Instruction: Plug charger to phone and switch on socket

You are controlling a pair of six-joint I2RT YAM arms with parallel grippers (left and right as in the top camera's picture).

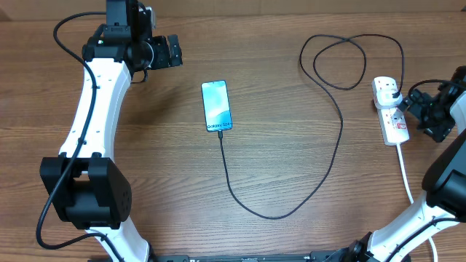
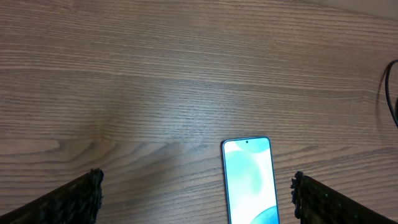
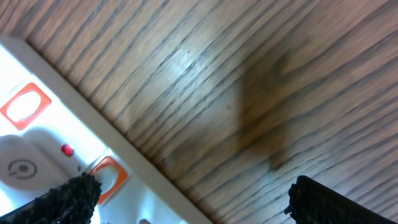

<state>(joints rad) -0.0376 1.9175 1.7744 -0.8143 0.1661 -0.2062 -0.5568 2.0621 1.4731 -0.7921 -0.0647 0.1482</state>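
The phone [image 1: 216, 105] lies flat at mid table, its light blue screen up; its far end shows in the left wrist view [image 2: 249, 180]. The black charger [image 1: 331, 164] runs from the phone's near short edge in a wide loop to a white plug [image 1: 392, 90] seated in the white socket [image 1: 391, 110] at the right. My left gripper [image 1: 172, 51] hovers open, far-left of the phone, with nothing between its fingers [image 2: 68, 202]. My right gripper [image 1: 413, 108] is open just right of the socket [image 3: 50, 143]. One of its fingers [image 3: 62, 202] is over an orange-rimmed switch [image 3: 106, 177].
The socket's thick white cord [image 1: 405, 175] trails toward the near right table edge. A small red light [image 3: 66, 150] shows on the socket. The charger loop [image 1: 342, 62] coils at the far right, and a bit of it shows at the edge of the left wrist view [image 2: 390, 93].
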